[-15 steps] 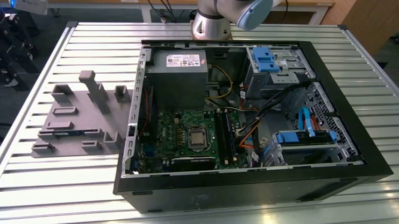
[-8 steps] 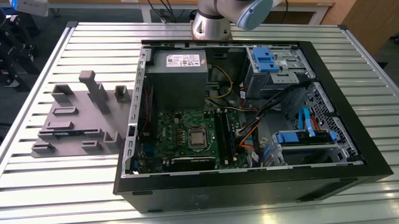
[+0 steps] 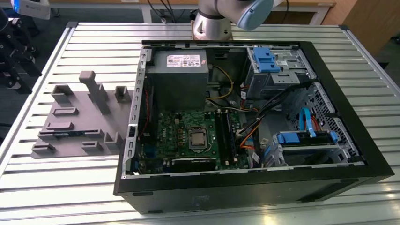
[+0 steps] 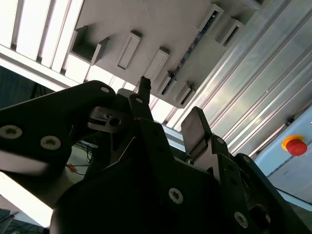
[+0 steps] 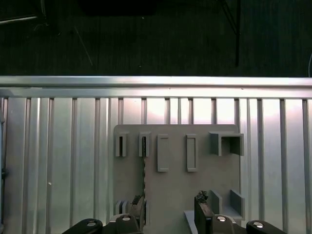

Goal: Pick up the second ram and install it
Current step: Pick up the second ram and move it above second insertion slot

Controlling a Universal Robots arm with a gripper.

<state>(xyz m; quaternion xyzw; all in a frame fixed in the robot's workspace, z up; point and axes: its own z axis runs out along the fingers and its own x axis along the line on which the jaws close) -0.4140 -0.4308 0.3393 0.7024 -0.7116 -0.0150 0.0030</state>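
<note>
Exterior view: the slatted table (image 3: pixel 93 42) bears the open case (image 3: pixel 250 187) and, beside it, the grey holder (image 3: pixel 81 124). In the first wrist view my claw (image 5: pixel 169 214) hangs over the holder, jaws part open, empty. The ram (image 5: pixel 144 168) stands on edge in its slot.

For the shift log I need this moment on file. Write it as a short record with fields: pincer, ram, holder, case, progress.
pincer: open, nothing between its fingers, poised over the holder plate
second ram: thin dark strip standing on edge in a slot of the holder plate, not gripped
holder plate: grey, lying on the slatted table, on the exterior view's left of the case
computer case: side open, motherboard exposed
progress: ram not yet picked up
</note>
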